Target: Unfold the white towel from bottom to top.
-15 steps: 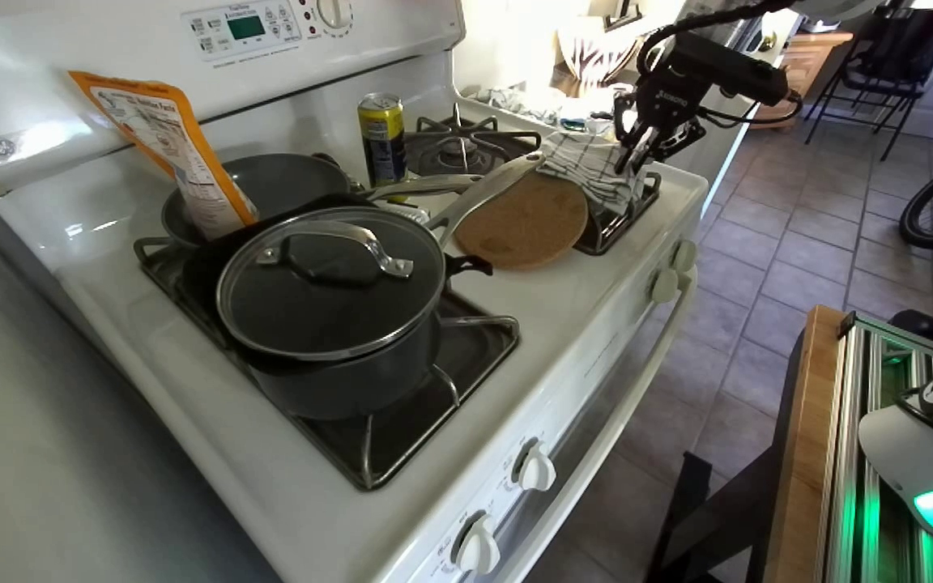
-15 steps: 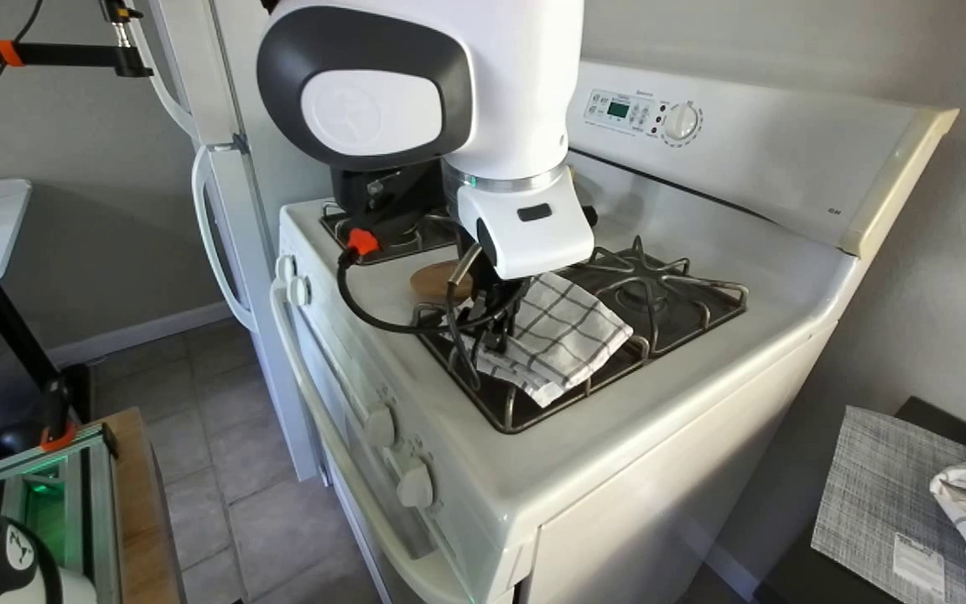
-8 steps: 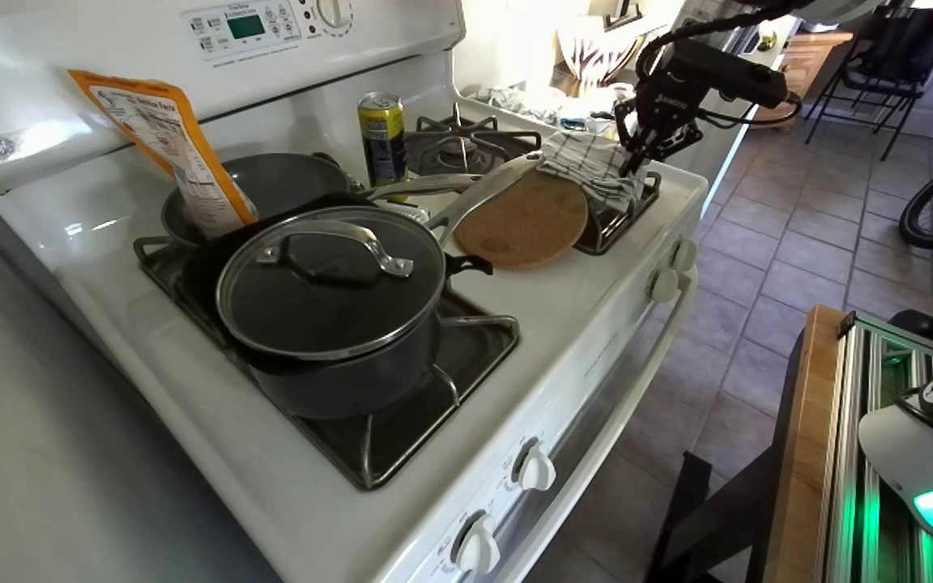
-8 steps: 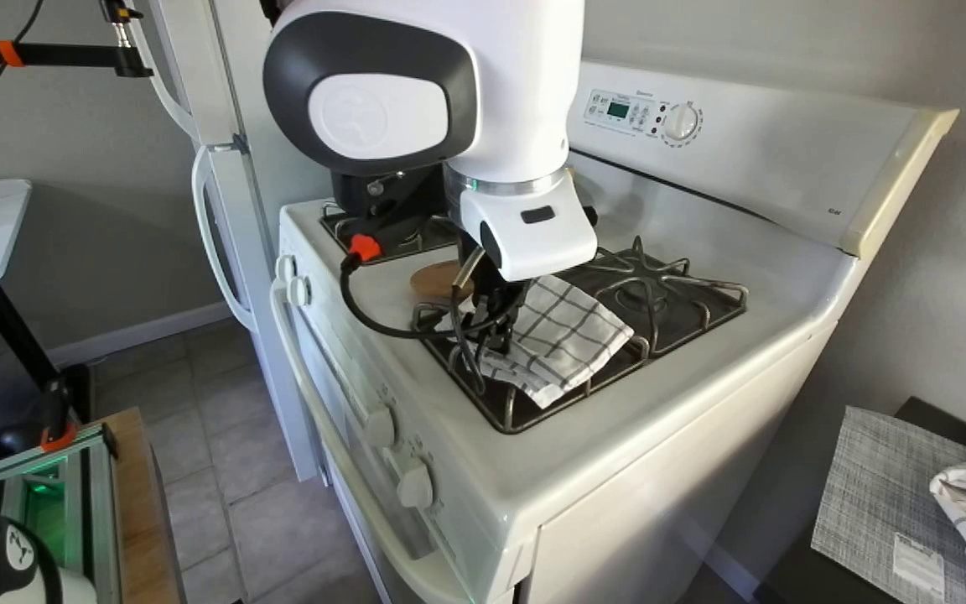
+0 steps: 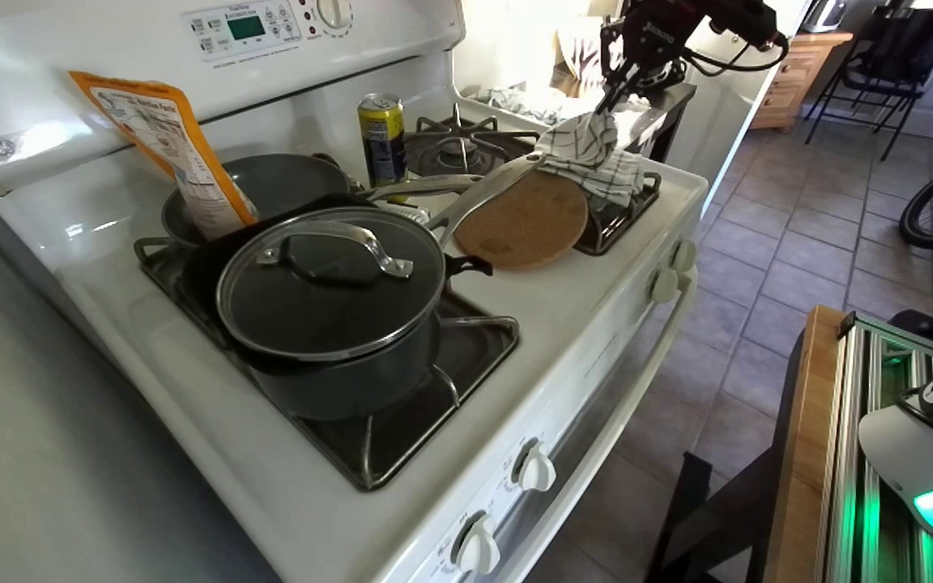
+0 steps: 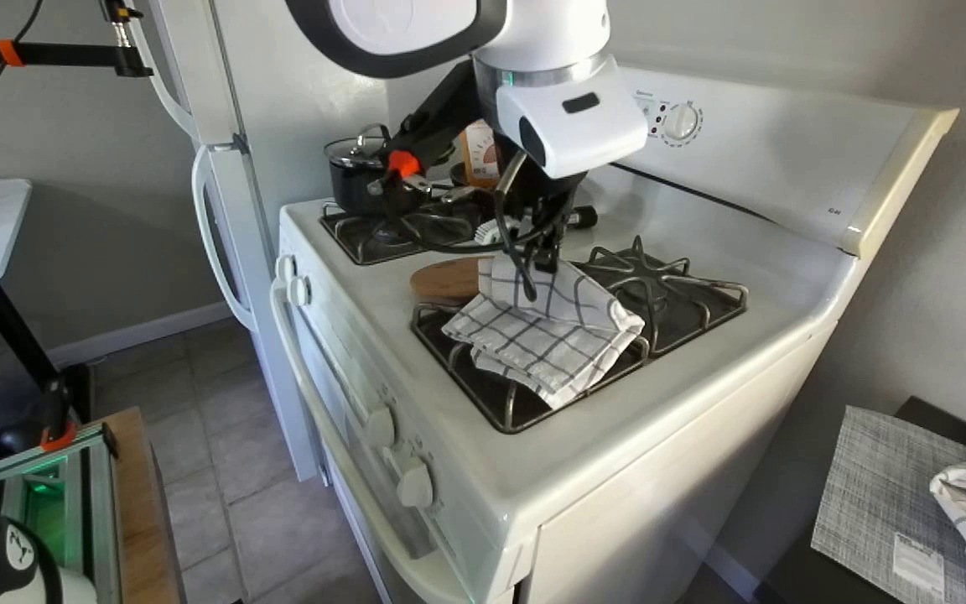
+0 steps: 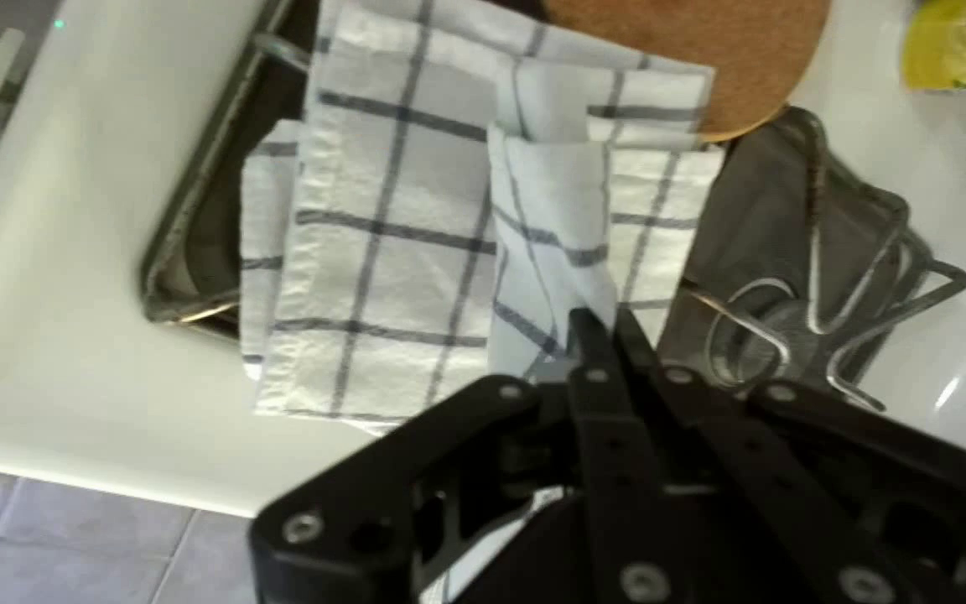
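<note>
Stovetop (image 6: 651,390): unfolding seems partway; one flap (image 7: 546,226) is up, and laying it out toward the back edge looks left to do.
White towel (image 6: 546,335): near the front corner farthest from the fridge (image 6: 298,101), across the grate (image 6: 464,373); thin dark grid lines, rumpled, layers stacked beneath the raised flap.
Gripper (image 7: 609,327): jaws nearly together, pinching the flap.

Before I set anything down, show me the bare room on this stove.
Free: the front strip of stove between the board and the grate under the pot, and the front corner outside the grate under the towel. Crowded: around the claw, which grips the towel, and where pot, pan and packet cluster.
</note>
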